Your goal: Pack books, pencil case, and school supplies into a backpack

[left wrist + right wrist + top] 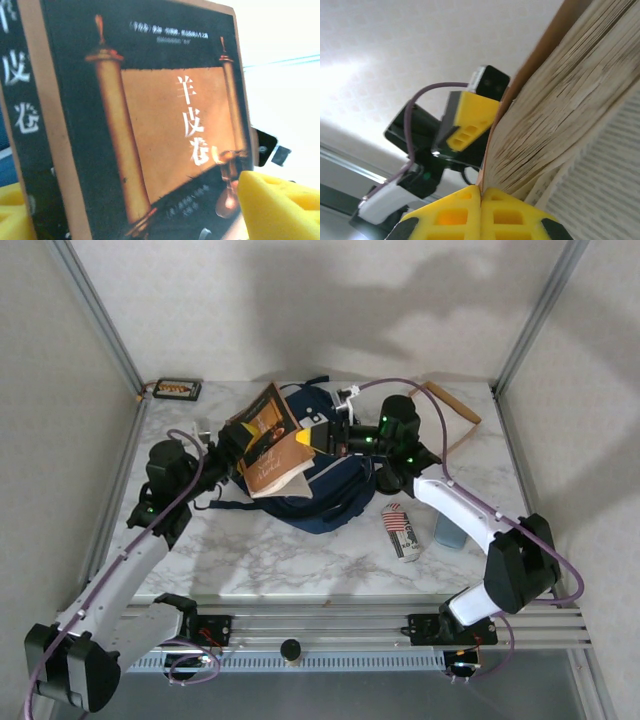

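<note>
1. The small brown paperback book (pixel 268 440), with a dark cover that shows a scroll, hangs in the air above the far-left part of the navy blue fabric backpack (pixel 335 498). It is not inside yet.
2. The right gripper (pixel 308 437) reaches it from the right. Its yellow pads (pixel 510 215) are pressed together on the thin edge of the cover only, so the pages fan open.
3. The left gripper (pixel 230 447) is at the opposite, left side. Its yellow pads (pixel 277 207) are spread, one on each side of the book's lower part. Whether they press the book I cannot tell.
4. The book is tilted, with its long axis running roughly from the far side toward the near side. The two grippers face each other across its short side.
5. In my judgement the coming move turns on this: the backpack lies just under the book and a little to the right, so the way is downward. Both grippers are equally near.
6. The opening of the backpack is hidden under the book, so I cannot tell how wide it stands.
</note>
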